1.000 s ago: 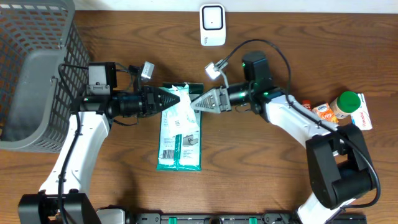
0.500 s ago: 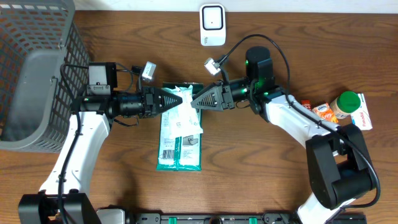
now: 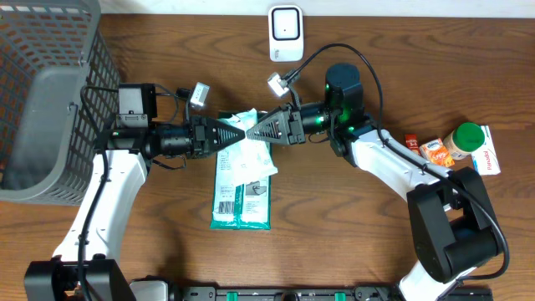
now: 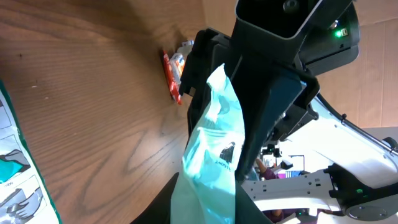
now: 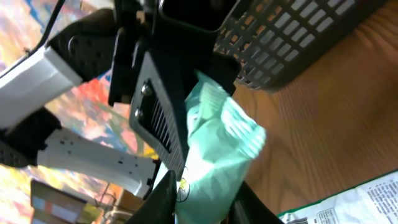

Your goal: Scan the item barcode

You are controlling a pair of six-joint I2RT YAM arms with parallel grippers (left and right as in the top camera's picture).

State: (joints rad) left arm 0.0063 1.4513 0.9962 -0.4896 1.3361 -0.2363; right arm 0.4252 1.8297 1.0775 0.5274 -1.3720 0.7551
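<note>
A pale green soft packet (image 3: 247, 153) hangs well above the table between both arms. My left gripper (image 3: 240, 134) is shut on its left side, and the packet (image 4: 210, 149) fills the gap between its fingers. From the right, my right gripper (image 3: 254, 134) has closed its fingers on the same packet (image 5: 217, 146). The two gripper tips nearly meet. The white scanner (image 3: 285, 33) stands at the table's far edge, behind the packet. No barcode shows on the held packet.
A flat white-and-green wipes pack (image 3: 241, 199) with a printed barcode lies on the table under the packet. A grey mesh basket (image 3: 46, 92) stands at far left. At the right lie a green-capped bottle (image 3: 467, 139) and small orange boxes (image 3: 433, 150).
My right gripper has moved left to the packet and closed its fingers on it. The left gripper has kept its grip and has not moved.
</note>
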